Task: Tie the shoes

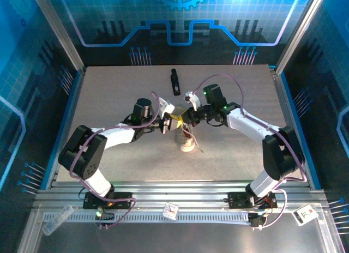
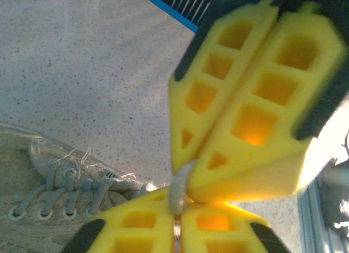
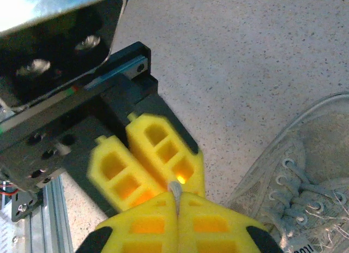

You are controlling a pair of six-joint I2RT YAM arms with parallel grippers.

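The sneaker (image 1: 187, 144) is sitting mid-frame on the counter (image 1: 120, 89) while the left gripper (image 2: 177, 226) and right gripper (image 3: 177, 215), jaws pressed together tip-to-tip, are both pinching a lace (image 2: 178, 188), likely risking a slip or dragging the shoe if pulled.

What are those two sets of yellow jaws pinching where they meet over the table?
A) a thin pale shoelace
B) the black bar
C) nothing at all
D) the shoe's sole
A: the shoelace shows as a pale strand caught in the closed jaws of the left gripper and the right gripper, near the shoe.
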